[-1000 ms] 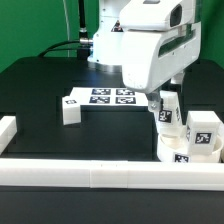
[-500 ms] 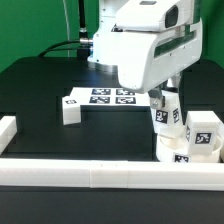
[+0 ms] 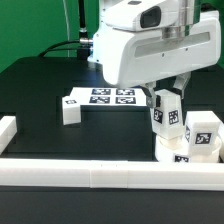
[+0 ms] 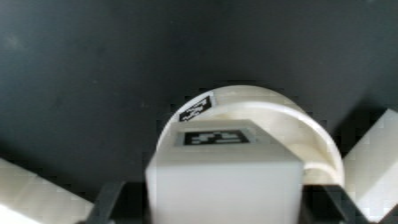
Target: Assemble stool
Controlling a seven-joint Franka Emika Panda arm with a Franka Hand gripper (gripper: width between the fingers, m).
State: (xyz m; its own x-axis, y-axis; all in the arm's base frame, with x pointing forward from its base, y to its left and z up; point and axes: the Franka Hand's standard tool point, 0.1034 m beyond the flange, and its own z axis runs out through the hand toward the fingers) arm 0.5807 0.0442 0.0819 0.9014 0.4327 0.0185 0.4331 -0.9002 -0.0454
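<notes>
My gripper (image 3: 164,100) is shut on a white stool leg (image 3: 166,115) with tag marks and holds it upright, just above the round white seat (image 3: 176,152) at the exterior view's right. A second leg (image 3: 204,134) stands on the seat beside it. A third leg (image 3: 72,108) lies on the black table at the left. In the wrist view the held leg (image 4: 221,168) fills the space between my gripper's (image 4: 222,208) dark fingers (image 4: 119,203), and the seat (image 4: 270,108) shows beyond it.
The marker board (image 3: 112,96) lies flat behind the loose leg. Long white bars (image 3: 100,174) edge the table's front, with a short one (image 3: 7,130) at the left. A white bar edge (image 4: 370,150) also shows in the wrist view.
The arm's head has turned in place. The held leg stays over the seat, hardly moved.
</notes>
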